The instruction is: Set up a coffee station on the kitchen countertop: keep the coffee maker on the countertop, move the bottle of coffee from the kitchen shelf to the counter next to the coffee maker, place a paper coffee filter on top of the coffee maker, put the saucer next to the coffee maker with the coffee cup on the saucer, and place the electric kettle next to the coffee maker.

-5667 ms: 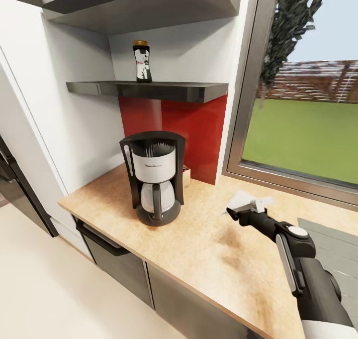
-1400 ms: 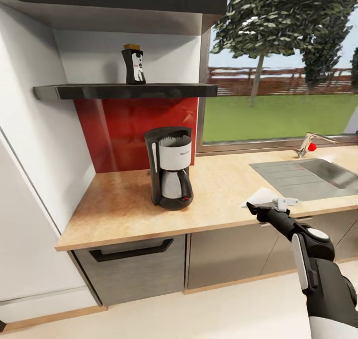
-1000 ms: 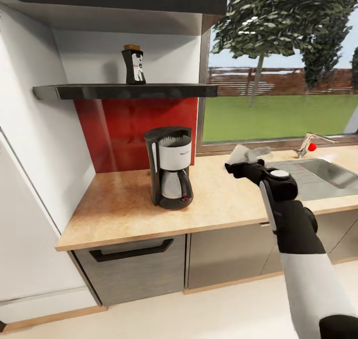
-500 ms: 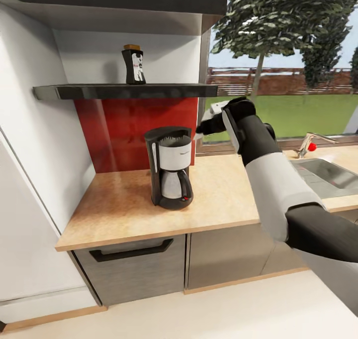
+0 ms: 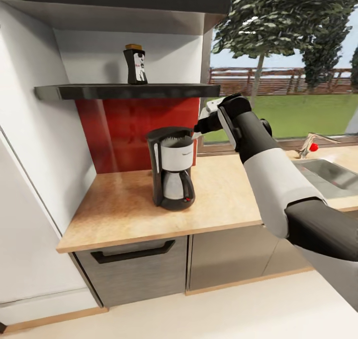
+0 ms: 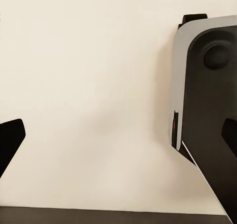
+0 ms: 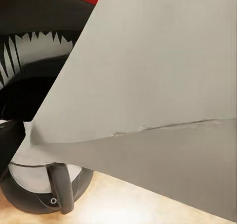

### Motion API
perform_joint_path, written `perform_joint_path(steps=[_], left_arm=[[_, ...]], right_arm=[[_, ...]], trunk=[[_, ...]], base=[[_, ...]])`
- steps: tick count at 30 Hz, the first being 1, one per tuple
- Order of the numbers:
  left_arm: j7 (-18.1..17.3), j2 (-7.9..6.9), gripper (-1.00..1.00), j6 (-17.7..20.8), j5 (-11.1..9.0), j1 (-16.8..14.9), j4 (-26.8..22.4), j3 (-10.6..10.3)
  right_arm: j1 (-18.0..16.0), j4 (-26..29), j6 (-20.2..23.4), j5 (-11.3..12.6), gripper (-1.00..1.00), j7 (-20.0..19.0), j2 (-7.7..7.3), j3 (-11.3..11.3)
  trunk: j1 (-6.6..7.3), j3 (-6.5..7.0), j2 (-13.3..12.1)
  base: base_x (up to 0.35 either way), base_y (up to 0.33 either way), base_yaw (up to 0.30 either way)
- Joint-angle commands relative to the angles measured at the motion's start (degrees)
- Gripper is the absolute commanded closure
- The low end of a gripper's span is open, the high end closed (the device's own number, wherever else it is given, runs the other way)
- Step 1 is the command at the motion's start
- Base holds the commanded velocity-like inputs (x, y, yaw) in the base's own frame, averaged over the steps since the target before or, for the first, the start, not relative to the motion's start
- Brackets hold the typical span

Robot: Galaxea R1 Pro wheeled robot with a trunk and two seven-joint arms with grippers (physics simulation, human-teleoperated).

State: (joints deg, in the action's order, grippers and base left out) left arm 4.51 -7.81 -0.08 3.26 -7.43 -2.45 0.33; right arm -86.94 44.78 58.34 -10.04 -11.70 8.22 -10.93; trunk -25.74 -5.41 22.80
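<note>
Head view: right gripper [image 5: 197,130] seemingly clamps the paper coffee filter [image 7: 148,86] beside the coffee maker [image 5: 171,167]; bottle of coffee [image 5: 134,64] remains shelved

The coffee maker [image 5: 172,172] carries a small dark line of lettering on its white front panel, above the glass carafe, but it is too small and blurred to read. The bottle of coffee [image 5: 135,64], on the kitchen shelf [image 5: 127,90] above the coffee maker, bears a black-and-white label with no legible words.
</note>
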Motion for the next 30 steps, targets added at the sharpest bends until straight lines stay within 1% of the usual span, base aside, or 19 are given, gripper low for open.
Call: perform_joint_path(steps=[1, 4, 7, 15, 22, 30], left_arm=[[0.15, 0.00, -1.00, -0.01, 0.34, -0.04, 0.00, 0.12], [0.15, 0.04, -1.00, -0.01, 0.33, -0.04, -0.01, 0.18], [0.15, 0.10, -1.00, -0.01, 0.34, -0.04, -0.01, 0.09], [0.15, 0.15, -1.00, 0.04, 0.34, -0.04, 0.07, -0.02], [0.15, 0.05, -1.00, 0.00, 0.34, -0.04, 0.06, 0.02], [0.15, 0.15, -1.00, -0.01, 0.34, -0.04, 0.07, -0.06]], right_arm=[[-0.07, 0.06, 0.19, -0.60, 1.00, -0.51, -0.01, -0.36], [-0.07, 0.11, 0.19, -0.62, 1.00, -0.51, -0.04, -0.78], [-0.07, 0.08, 0.21, -0.71, 1.00, -0.51, -0.09, -0.90], [-0.05, 0.01, 0.28, -0.87, 1.00, -0.51, -0.30, -0.93], [0.00, -0.29, 0.28, -0.95, 1.00, -0.51, -0.47, -1.01], [0.02, -0.38, 0.28, -0.95, 1.00, -0.49, -0.57, -1.02]], trunk=[[-0.05, -0.13, 0.12], [-0.05, -0.13, 0.12], [-0.05, -0.13, 0.12], [-0.05, -0.13, 0.12], [-0.05, -0.13, 0.12], [-0.05, -0.13, 0.12]], base=[[0.116, 0.218, 0.000], [0.129, 0.246, 0.000], [0.066, 0.101, 0.000], [0.015, 0.015, 0.000], [0.173, 0.078, 0.000], [0.027, 0.014, 0.000]])
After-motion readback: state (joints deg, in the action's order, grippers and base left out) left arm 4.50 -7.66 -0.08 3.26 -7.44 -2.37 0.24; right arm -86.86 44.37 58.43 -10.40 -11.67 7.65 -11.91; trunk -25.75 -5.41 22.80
